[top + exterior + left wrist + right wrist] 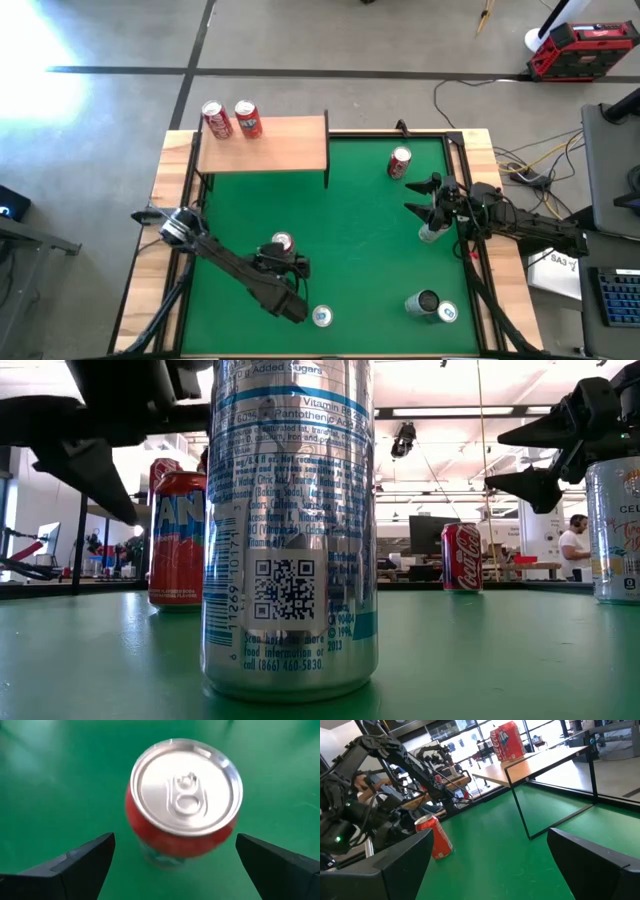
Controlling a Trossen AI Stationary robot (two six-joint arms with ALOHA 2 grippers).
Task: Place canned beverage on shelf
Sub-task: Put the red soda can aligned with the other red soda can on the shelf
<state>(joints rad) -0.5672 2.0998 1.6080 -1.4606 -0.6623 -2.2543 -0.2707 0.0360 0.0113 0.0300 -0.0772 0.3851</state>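
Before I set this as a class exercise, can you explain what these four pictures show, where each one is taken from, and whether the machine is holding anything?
It is a robot with two dark arms at a table, each ending in a two-finger pincer. One picture looks straight down, one looks level from the table top, and two come from cameras on the wrists.

On the green mat stands a small wooden shelf bearing two red cans. More cans stand on the mat.

The left pincer is open above a red can, its fingers either side but not touching. The right pincer is open too, near the mat's right edge. Nothing is held.
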